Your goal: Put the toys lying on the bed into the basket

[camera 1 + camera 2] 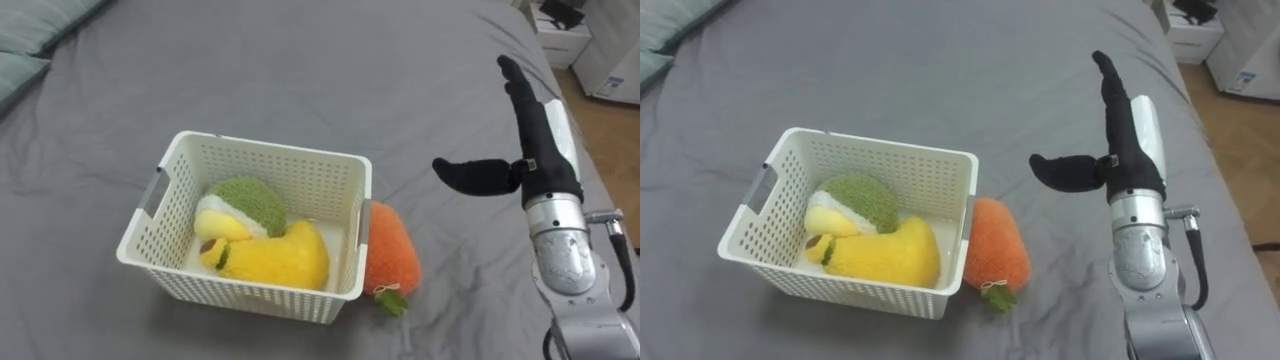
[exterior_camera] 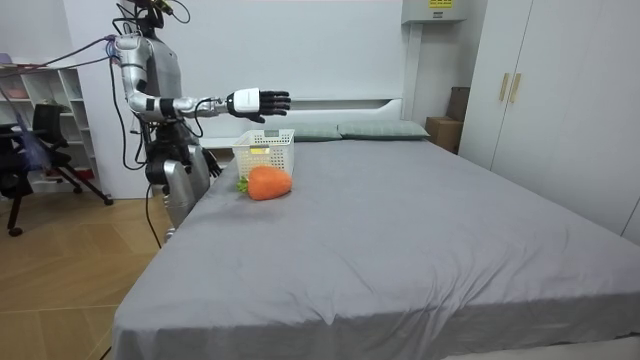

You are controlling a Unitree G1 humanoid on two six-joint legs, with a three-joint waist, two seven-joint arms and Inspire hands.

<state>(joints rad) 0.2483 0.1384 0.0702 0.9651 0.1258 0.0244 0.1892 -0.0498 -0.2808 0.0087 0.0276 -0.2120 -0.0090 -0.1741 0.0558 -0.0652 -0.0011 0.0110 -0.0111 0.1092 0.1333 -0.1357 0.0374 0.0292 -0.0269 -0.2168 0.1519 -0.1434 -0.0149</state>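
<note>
Right hand [image 1: 538, 150] hangs open, fingers straight, right of the orange carrot toy [image 1: 388, 255], which lies on the bed [image 1: 350, 60] against the right wall of the basket [image 1: 285, 175]. Lower it leftward, wrap the carrot's thick middle, then lift over the rim.

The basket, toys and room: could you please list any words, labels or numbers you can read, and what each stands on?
Basket, carrot, yellow toy, green toy, bed: no print seen.
Yellow sign on the wall cabinet: too small to read.
Blue mark on the white box beside the bed: too blurred to read.
</note>
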